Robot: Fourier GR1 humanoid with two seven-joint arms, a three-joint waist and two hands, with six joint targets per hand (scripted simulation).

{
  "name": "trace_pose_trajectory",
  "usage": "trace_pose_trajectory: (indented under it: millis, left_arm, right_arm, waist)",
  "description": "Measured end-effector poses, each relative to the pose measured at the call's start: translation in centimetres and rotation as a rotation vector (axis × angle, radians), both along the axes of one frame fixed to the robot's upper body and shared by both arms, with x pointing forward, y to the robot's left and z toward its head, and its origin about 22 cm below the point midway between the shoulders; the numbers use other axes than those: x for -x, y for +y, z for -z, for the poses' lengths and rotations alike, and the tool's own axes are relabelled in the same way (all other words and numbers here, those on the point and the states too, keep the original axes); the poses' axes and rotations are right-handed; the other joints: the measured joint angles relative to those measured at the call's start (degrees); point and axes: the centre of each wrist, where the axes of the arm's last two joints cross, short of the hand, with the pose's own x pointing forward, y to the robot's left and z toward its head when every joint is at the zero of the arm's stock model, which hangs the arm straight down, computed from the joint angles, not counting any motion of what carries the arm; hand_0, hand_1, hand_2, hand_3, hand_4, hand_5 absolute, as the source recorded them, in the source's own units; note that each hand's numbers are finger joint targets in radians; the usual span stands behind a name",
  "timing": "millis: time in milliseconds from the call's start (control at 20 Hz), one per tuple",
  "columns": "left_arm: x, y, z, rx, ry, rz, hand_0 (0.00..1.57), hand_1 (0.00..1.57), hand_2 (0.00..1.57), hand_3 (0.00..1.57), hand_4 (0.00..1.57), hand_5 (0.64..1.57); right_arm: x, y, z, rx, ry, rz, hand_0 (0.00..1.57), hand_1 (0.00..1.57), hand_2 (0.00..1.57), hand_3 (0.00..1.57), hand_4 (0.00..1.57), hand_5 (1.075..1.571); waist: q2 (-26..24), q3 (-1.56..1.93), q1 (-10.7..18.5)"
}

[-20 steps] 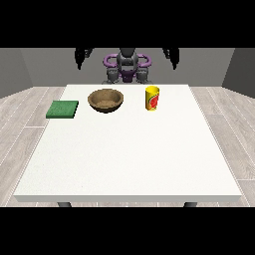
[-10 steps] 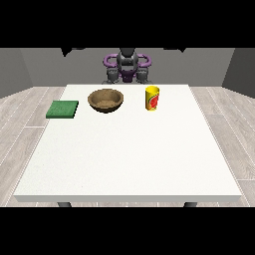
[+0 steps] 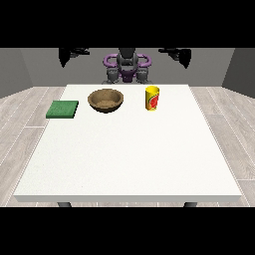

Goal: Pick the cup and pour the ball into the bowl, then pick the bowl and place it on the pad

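Observation:
A yellow cup [image 3: 152, 98] with a red mark stands upright on the white table [image 3: 129, 159], at the far side right of centre. No ball shows; the cup's inside is hidden. A brown wooden bowl [image 3: 105, 99] sits to the cup's left. The green pad [image 3: 63, 109] lies flat near the table's left edge. The hand at the view's left [image 3: 78, 51] and the hand at the view's right [image 3: 171, 51] hang high beside the robot's torso [image 3: 127, 64]. Both are far above and behind the objects, with fingers stretched out and nothing held.
Grey floor planks [image 3: 22, 129] surround the table on both sides. Two table legs [image 3: 63, 204] show under the near edge.
Both hands have come down and spread slightly outward from the robot's shoulders. Cup, bowl and pad have not moved.

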Motion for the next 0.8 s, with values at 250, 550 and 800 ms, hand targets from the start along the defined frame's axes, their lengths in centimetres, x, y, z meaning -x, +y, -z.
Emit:
trace_pose_trajectory:
  millis: [250,550,800]
  left_arm:
    - [-0.8,-0.8,3.3,-0.003,-0.049,-0.023,0.0,0.0,0.0,0.0,0.0,1.523]
    - [-1.4,-3.4,7.9,-0.007,-0.077,-0.06,0.0,0.0,0.0,0.0,0.0,1.523]
    - [-2.7,-4.5,9.8,-0.022,-0.11,-0.077,0.0,0.0,0.0,0.0,0.0,1.518]
  right_arm:
    - [-0.6,0.3,0.2,0.007,-0.042,-0.027,0.0,0.0,0.0,0.0,0.0,1.571]
    - [-1.2,0.2,-0.1,0.014,-0.083,-0.051,0.0,0.0,0.0,0.0,0.0,1.57]
    - [-1.7,-0.8,0.6,0.007,-0.117,-0.054,0.0,0.0,0.0,0.0,0.0,1.57]
  waist:
    - [3.84,-0.01,-1.38]
    - [6.91,-0.01,-3.44]
    - [9.98,-0.02,-4.09]
